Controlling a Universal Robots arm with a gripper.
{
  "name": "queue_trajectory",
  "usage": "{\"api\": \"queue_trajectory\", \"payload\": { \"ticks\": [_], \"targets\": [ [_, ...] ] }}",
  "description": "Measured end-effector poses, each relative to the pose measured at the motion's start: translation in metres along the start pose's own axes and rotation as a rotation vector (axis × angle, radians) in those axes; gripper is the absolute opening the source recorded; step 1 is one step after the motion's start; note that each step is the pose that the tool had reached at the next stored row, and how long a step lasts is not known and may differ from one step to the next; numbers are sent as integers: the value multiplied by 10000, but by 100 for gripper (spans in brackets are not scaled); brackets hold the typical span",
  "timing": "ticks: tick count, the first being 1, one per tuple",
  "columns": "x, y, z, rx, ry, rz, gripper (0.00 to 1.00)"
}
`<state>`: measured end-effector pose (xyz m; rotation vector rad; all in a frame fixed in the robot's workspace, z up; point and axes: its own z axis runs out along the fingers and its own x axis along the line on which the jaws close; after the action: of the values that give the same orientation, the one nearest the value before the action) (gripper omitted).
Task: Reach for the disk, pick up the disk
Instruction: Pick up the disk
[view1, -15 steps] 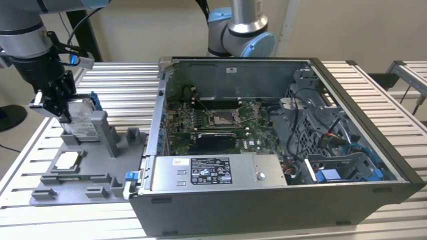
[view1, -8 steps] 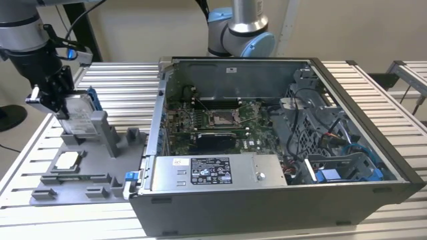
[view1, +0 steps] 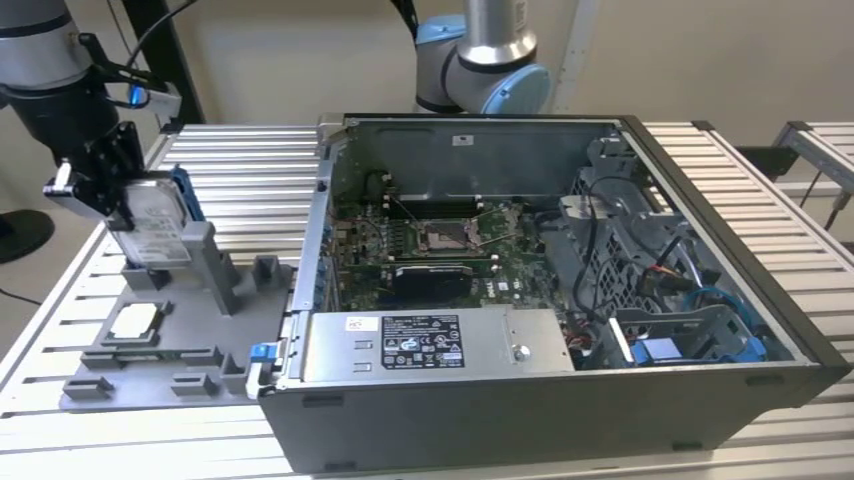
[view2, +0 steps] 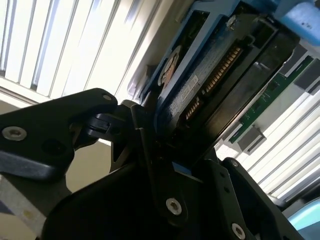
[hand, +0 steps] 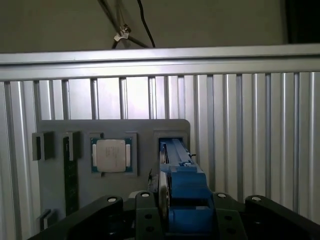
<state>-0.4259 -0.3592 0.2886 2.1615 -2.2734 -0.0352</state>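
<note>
The disk (view1: 150, 228) is a silver-grey drive with a white label and blue side rails. It stands on edge at the exterior view's left, over the upright slot of a grey fixture (view1: 180, 345). My gripper (view1: 127, 205) comes down from the arm above and is shut on the disk's upper part. In the first wrist view the black fingers (hand: 145, 210) flank the blue-railed disk (hand: 180, 175), with my gripper (hand: 182, 202) closed around it. The second wrist view shows the disk's (view2: 210, 70) connector edge clamped in my gripper (view2: 185, 155). I cannot tell whether its lower edge still rests in the slot.
A small square chip (view1: 134, 322) lies in the fixture, also seen as the chip (hand: 111, 155) in the first wrist view. An open computer case (view1: 534, 425) stands to the exterior view's right, holding a silver box (view1: 427, 345). Another arm's base (view1: 481, 70) stands behind it. The table (view1: 240, 170) is ribbed metal.
</note>
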Motion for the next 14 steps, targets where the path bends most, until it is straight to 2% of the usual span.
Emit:
{"api": "queue_trajectory", "payload": {
  "ticks": [14],
  "targets": [
    [-3,4,-223,0,0,0,0]
  ]
}}
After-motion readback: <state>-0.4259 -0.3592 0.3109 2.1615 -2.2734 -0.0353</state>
